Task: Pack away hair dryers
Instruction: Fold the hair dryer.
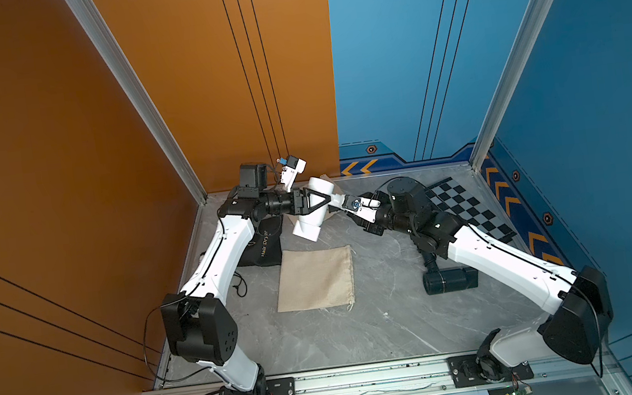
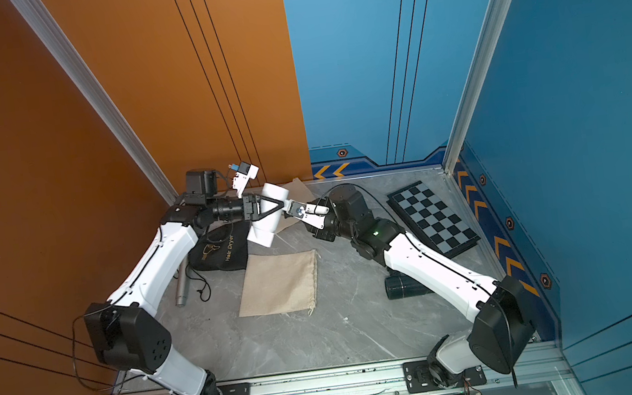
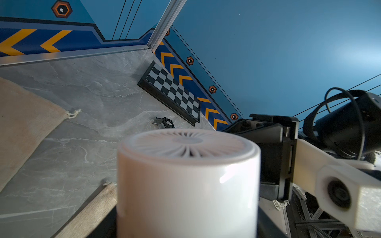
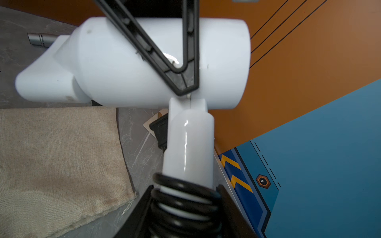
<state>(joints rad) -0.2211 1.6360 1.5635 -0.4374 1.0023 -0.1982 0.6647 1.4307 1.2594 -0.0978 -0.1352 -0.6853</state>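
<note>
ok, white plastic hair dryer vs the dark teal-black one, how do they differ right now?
The white plastic hair dryer is held above the grey marble table; the dark teal-black hair dryer lies on it. White is at the far middle, dark nearer on the right. Both have stubby round barrels.

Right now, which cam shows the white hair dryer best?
Right wrist: the white hair dryer fills the frame, with barrel, nozzle, handle and coiled black cord all visible. Left wrist shows only its grille end, close and blurred. Both top views show it small, with the barrel partly covered.
</note>
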